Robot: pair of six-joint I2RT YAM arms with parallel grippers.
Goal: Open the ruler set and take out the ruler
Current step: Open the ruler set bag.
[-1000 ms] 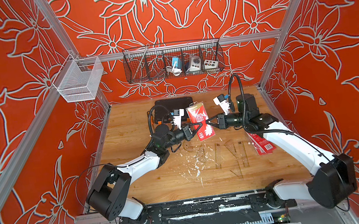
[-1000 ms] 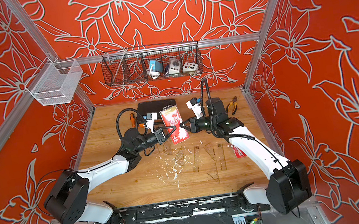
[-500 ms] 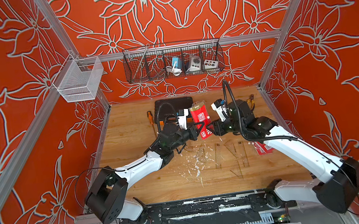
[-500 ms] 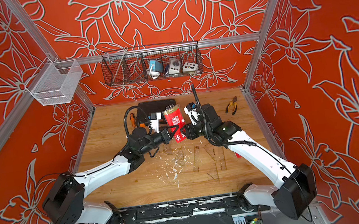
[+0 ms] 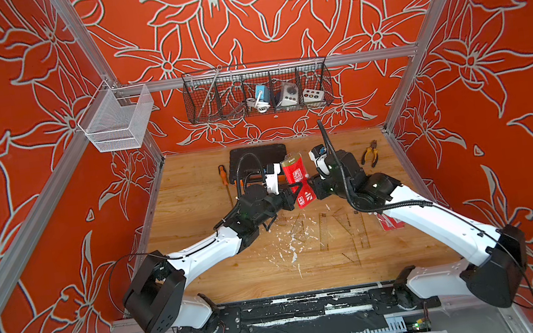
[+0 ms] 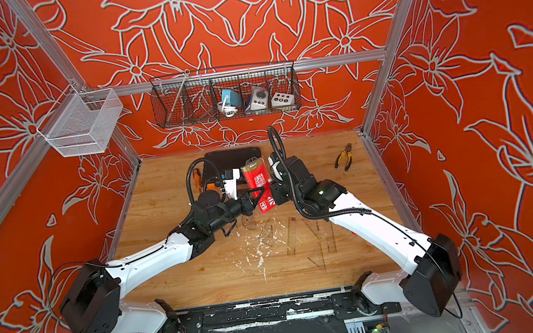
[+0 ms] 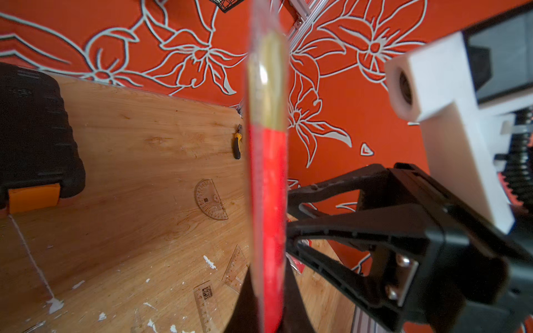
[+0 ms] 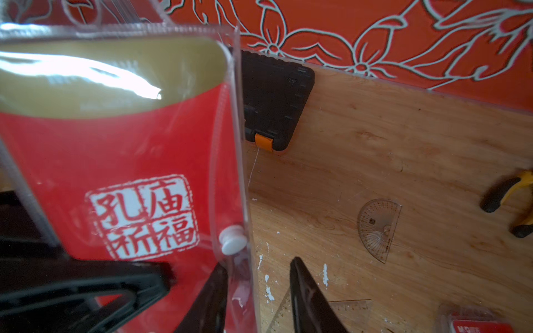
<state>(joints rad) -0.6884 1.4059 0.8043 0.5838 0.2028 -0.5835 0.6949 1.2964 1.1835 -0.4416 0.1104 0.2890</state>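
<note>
Nearest the arm bases, clear plastic rulers and set squares (image 5: 325, 235) lie flat on the wooden surface (image 5: 191, 191) among white flecks. A clear half-round protractor (image 8: 377, 227) lies a little farther in, and a red packet (image 5: 390, 224) sits partly under the right arm. Above the middle of the surface, the left claw (image 5: 293, 192) is clamped tight on the lower part of the clear plastic ruler-set pouch with a red card insert (image 5: 296, 174), holding it upright in the air. The right claw (image 5: 311, 186) meets the pouch from the opposite side. Its fingers are parted, and the pouch's side edge, by the white snap stud (image 8: 233, 239), lies in the gap between them. Beyond are an orange-handled screwdriver (image 5: 222, 173), yellow-handled pliers (image 5: 370, 157) and a black plastic case (image 5: 256, 154) against the back wall. A black wire basket (image 5: 257, 93) hangs higher on that wall.
</note>
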